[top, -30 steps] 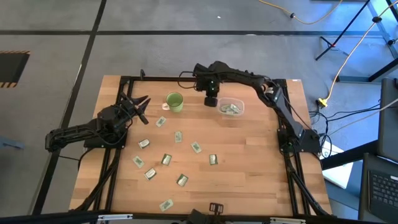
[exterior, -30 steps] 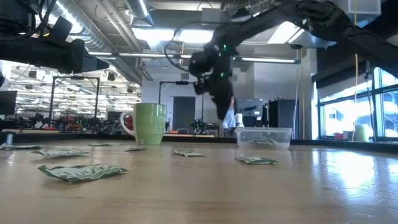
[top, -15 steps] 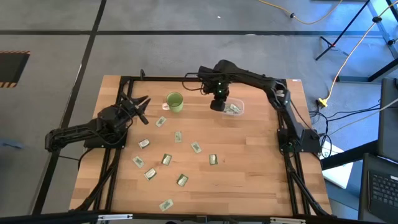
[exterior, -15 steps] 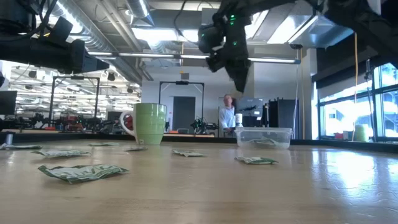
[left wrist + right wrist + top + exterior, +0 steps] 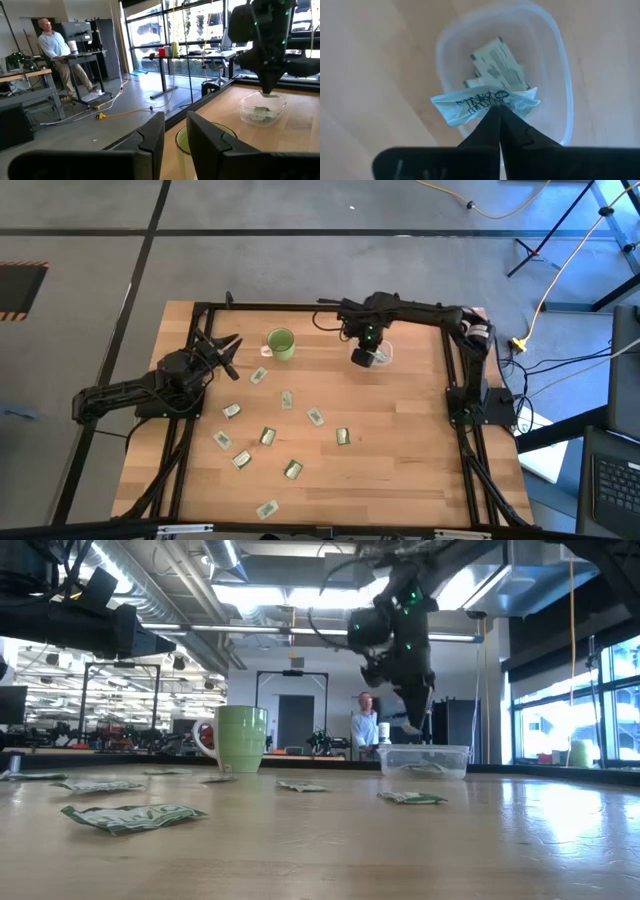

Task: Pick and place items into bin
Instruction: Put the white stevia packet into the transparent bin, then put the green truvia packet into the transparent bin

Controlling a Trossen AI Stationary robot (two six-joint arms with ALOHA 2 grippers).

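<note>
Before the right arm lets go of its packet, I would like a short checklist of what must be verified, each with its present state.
1. Packet is pinched between the right gripper's fingers: ok, they are shut on it.
2. Gripper is above the bin: ok, the wrist view looks straight down into it.
3. Bin has room: ok, a few packets lie inside, much of the floor is bare.
4. Gripper is clear of the bin's rim: ok, in the low view it hangs above it.
5. Left gripper is out of the way: ok, it waits at the table's left side, fingers open.
6. Mug is clear of the drop: ok, it stands apart from the bin.
</note>
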